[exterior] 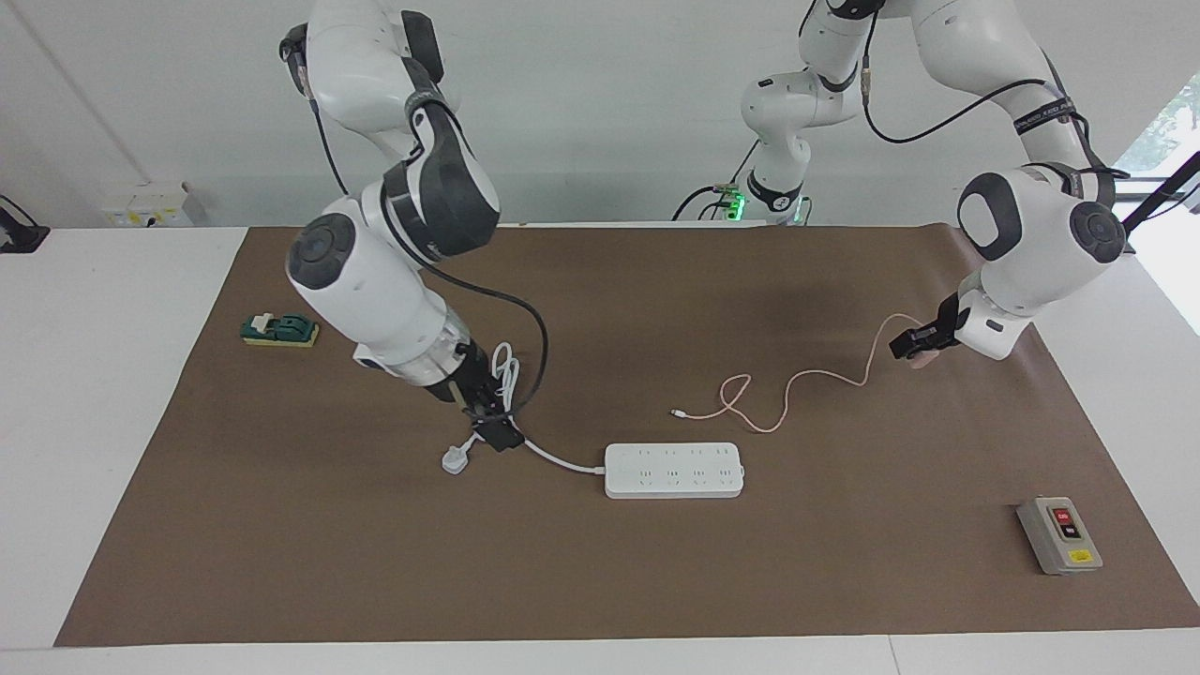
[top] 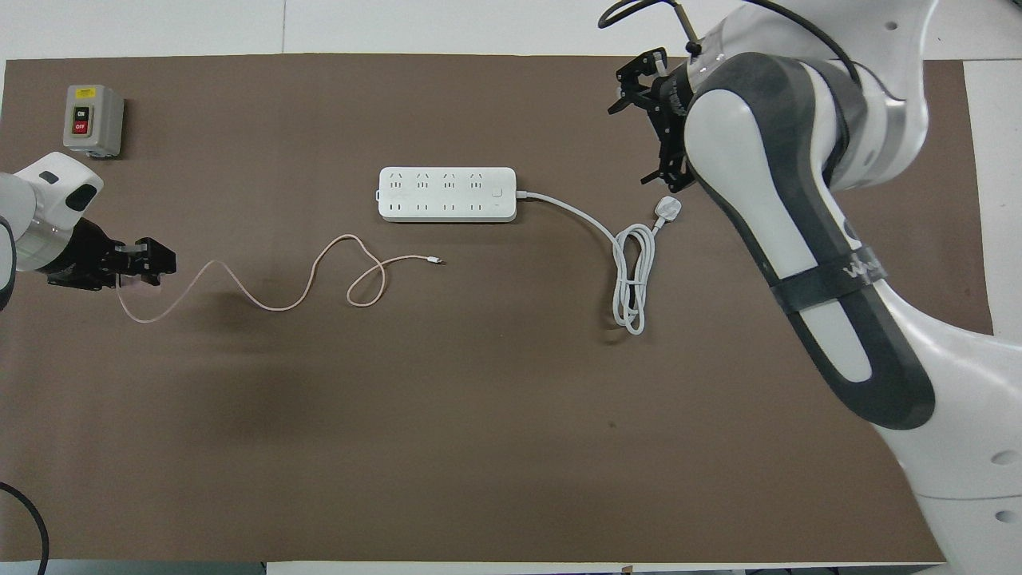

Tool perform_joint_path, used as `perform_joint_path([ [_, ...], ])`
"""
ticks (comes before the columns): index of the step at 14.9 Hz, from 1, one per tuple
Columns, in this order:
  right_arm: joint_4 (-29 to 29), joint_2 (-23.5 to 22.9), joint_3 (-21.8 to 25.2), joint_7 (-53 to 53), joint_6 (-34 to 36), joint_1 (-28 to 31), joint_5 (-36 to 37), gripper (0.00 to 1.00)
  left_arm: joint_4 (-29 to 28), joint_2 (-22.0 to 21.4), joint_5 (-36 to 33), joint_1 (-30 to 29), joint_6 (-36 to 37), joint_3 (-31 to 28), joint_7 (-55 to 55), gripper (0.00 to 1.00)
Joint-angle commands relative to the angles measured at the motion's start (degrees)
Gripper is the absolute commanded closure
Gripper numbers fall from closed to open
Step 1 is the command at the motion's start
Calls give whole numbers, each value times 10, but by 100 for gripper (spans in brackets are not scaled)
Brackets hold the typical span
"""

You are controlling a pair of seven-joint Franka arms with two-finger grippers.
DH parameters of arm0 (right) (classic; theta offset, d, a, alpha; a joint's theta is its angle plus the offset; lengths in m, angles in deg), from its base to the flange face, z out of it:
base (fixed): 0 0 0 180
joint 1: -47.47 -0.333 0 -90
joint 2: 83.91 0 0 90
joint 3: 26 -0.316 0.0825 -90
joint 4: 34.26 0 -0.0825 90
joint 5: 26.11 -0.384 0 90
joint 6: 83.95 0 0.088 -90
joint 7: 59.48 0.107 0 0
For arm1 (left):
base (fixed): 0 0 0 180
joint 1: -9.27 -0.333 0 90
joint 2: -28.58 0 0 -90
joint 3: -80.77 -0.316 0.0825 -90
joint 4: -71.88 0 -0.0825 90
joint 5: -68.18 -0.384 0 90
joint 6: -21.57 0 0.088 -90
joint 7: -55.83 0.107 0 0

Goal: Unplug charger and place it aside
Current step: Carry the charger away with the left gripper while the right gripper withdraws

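Observation:
The charger [exterior: 923, 362] is a small pale pink cube, out of the power strip and gripped in my left gripper [exterior: 917, 345], low over the mat toward the left arm's end of the table. In the overhead view the left gripper [top: 145, 260] hides most of the cube. The charger's thin pink cable [exterior: 797, 377] trails in loops across the mat [top: 319, 259], and its free tip lies nearer to the robots than the white power strip [exterior: 673, 470] [top: 447, 193]. My right gripper [exterior: 497, 429] [top: 656, 128] hangs over the strip's white cord, beside its plug.
The strip's white wall plug [exterior: 456, 460] [top: 669, 209] and coiled cord [exterior: 506, 364] [top: 631, 279] lie toward the right arm's end. A grey box with red and black buttons [exterior: 1059, 534] [top: 92, 120] sits near the left arm's end. A green block on a yellow pad [exterior: 279, 330] lies at the mat's edge.

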Motion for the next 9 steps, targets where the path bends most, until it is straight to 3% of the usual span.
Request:
perform_joint_path([
  [1,-45,62,-5,-112,31,15,63,0,-23,-13,5,6,-20,-2,17,100],
  [2,-45,73,-5,-150,44,21,83,0,-23,-13,5,9,-21,-2,13,100],
  [4,-45,89,-5,-219,64,32,123,0,-23,-13,6,8,-21,-2,18,69],
  [5,-45,97,-5,-257,70,36,138,0,-22,-13,5,8,-19,-2,15,1],
  [9,-59,129,-5,-407,84,51,184,0,-8,-17,6,10,-24,0,13,0],
])
